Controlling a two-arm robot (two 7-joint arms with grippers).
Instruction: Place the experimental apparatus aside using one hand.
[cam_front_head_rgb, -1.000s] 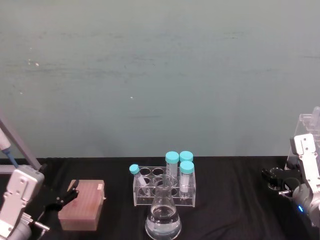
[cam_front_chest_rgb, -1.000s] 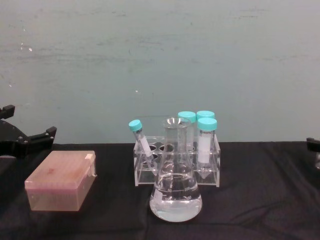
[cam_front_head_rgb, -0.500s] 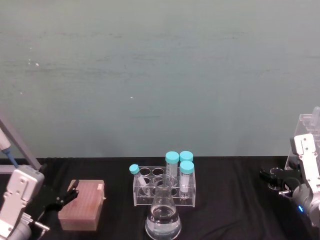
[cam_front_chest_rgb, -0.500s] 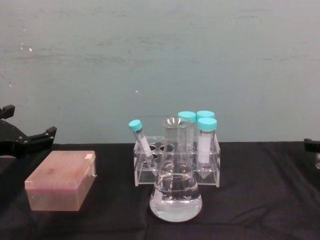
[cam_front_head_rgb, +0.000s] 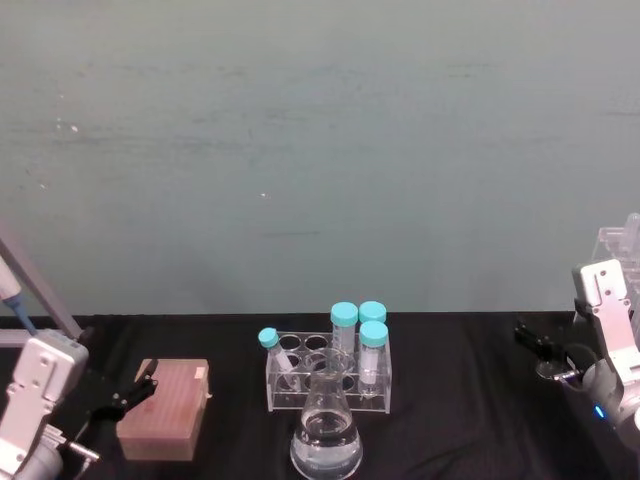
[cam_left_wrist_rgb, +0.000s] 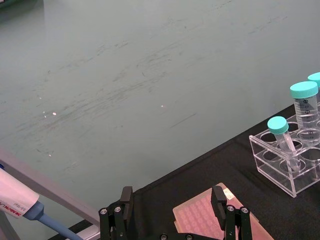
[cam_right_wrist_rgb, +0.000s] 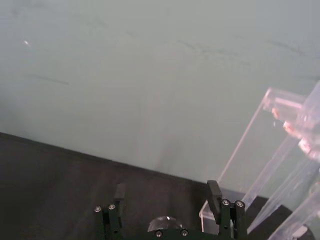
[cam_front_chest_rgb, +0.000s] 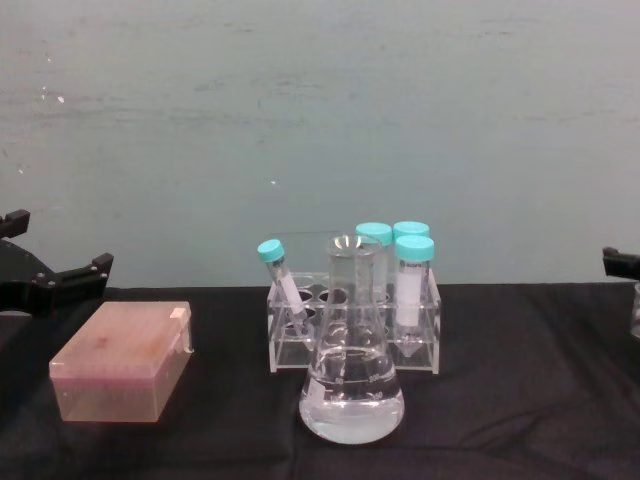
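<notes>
A conical flask (cam_front_head_rgb: 326, 442) (cam_front_chest_rgb: 352, 388) of clear liquid stands at the front centre of the black table. Just behind it is a clear rack (cam_front_head_rgb: 328, 378) (cam_front_chest_rgb: 355, 325) (cam_left_wrist_rgb: 287, 167) of teal-capped tubes. At the far right stands a tall acrylic stand (cam_front_head_rgb: 618, 250) (cam_right_wrist_rgb: 280, 165). My right gripper (cam_front_head_rgb: 535, 343) (cam_right_wrist_rgb: 167, 196) (cam_front_chest_rgb: 620, 261) hovers open beside that stand, holding nothing. A small glass beaker (cam_front_head_rgb: 549, 371) (cam_right_wrist_rgb: 162, 223) sits just below its fingers. My left gripper (cam_front_head_rgb: 125, 392) (cam_left_wrist_rgb: 171, 201) (cam_front_chest_rgb: 55, 248) is open at the far left, above the pink box.
A pink tip box (cam_front_head_rgb: 165, 412) (cam_front_chest_rgb: 125, 362) (cam_left_wrist_rgb: 210, 223) lies left of the rack. A pipette (cam_left_wrist_rgb: 15, 201) on a slanted stand (cam_front_head_rgb: 35, 285) is at the far left. A pale green wall closes the back of the table.
My right gripper has risen a little and drifted slightly left, away from the beaker. The left arm and the labware have not moved.
</notes>
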